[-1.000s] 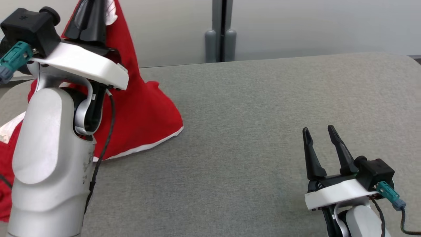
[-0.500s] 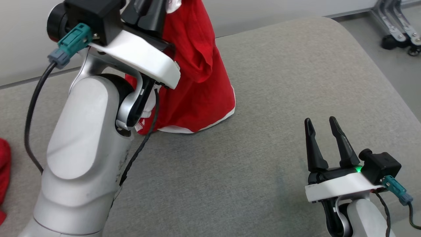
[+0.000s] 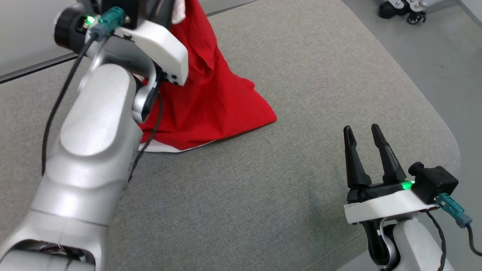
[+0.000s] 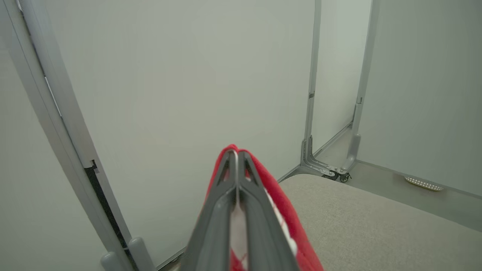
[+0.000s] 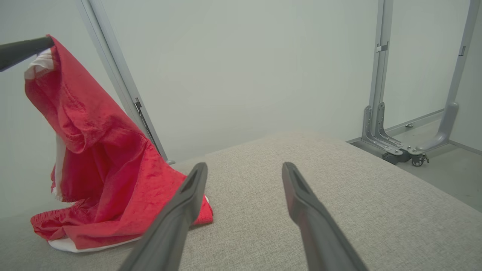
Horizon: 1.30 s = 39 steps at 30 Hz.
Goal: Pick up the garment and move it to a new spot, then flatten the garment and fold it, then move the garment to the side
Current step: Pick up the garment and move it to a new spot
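While left pincer (image 4: 238, 153) grips garment (image 5: 109, 177), right wrist view shows hem (image 5: 88, 244) touching table (image 5: 339, 195); right pincer (image 5: 244, 166) spread.

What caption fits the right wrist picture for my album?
Left gripper holds a red garment up, its bottom on the grey table; right gripper open.
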Available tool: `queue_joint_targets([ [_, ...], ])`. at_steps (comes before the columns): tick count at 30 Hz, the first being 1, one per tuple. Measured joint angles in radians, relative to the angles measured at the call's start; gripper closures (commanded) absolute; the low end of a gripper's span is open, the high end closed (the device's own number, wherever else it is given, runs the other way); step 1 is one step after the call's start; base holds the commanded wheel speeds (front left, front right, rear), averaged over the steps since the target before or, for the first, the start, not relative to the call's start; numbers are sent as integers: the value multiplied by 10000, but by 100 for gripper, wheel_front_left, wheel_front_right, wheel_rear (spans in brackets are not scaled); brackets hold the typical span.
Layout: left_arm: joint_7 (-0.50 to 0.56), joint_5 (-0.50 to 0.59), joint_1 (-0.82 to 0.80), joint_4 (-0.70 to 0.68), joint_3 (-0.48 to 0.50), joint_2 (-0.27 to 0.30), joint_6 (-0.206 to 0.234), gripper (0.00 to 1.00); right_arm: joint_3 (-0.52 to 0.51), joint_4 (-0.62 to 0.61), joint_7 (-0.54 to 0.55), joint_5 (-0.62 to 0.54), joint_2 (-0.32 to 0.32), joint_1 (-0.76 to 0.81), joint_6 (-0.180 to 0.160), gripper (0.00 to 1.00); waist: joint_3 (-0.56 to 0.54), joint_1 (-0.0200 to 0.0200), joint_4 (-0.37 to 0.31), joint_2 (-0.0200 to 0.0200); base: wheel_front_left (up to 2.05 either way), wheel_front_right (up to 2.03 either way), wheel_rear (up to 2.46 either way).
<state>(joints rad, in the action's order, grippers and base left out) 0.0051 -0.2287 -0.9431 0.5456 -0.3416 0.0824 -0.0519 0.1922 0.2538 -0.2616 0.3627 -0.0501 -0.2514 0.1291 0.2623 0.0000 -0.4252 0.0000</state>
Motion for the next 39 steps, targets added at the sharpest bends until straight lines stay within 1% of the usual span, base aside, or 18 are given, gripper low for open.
queue_joint_targets([
  [2, -474, 128, -572, 708, 84, 23, 151, 100, 107, -2, -10, 69, 6, -76, 0, 0, 148, 0, -107, 0, 0, 0, 0],
  [3, -704, 128, -849, 1035, 134, 25, 186, 75, 130, -2, -10, 81, 6, -131, 0, 0, 215, 0, -151, 0, 0, 0, 0],
  [4, -1145, 117, -1283, 1647, 174, -10, 209, 0, 174, -4, -12, 132, 4, -194, 0, 0, 323, 0, -202, 0, 0, 0, 0],
  [7, -1463, 79, -1639, 2502, 25, -94, 10, 0, 232, 42, -12, 159, 6, -194, 0, 0, 378, 0, -143, 0, 0, 0, 0],
  [13, -2161, -67, -1866, 3567, -42, -186, -52, 0, 117, 150, -12, 52, 10, -151, 0, 0, 280, 0, 301, 0, 0, 0, 0],
  [18, -2537, -539, -1687, 3632, 211, -253, -52, 0, -245, 134, -13, -313, -4, -143, 0, 0, 98, 0, 948, 0, 0, 0, 0],
  [21, -2627, -727, -1046, 3427, 387, -174, -98, 0, -430, 117, -13, -646, 15, -130, 2, 0, -32, 0, 1468, 0, 0, 0, 0],
  [24, -2665, -819, -92, 2844, 548, 36, -222, 0, -575, 150, -13, -1057, 4, -10, 0, 0, -217, 0, 2038, 0, 0, 0, 0],
  [27, -2688, -872, 1127, 1687, 746, 134, -318, 0, -715, 249, -13, -1490, 17, 141, 2, 0, -457, 0, 2608, 0, 0, 0, 0],
  [31, -2686, -706, 3003, 297, 920, 167, -316, 0, -922, 274, -13, -1753, -203, 384, 2, 0, -789, 0, 3366, 0, 0, 0, 0],
  [36, -2694, -623, 5155, -1260, 1361, -36, -69, 0, -999, 314, -13, -1818, -334, 649, 2, 0, -1224, 0, 4127, 0, 0, 0, 0],
  [39, -2692, -629, 6399, -1864, 1553, -213, 33, 0, -991, 359, -15, -1816, -336, 771, 2, 0, -1460, 0, 4445, 0, 0, 0, 0],
])
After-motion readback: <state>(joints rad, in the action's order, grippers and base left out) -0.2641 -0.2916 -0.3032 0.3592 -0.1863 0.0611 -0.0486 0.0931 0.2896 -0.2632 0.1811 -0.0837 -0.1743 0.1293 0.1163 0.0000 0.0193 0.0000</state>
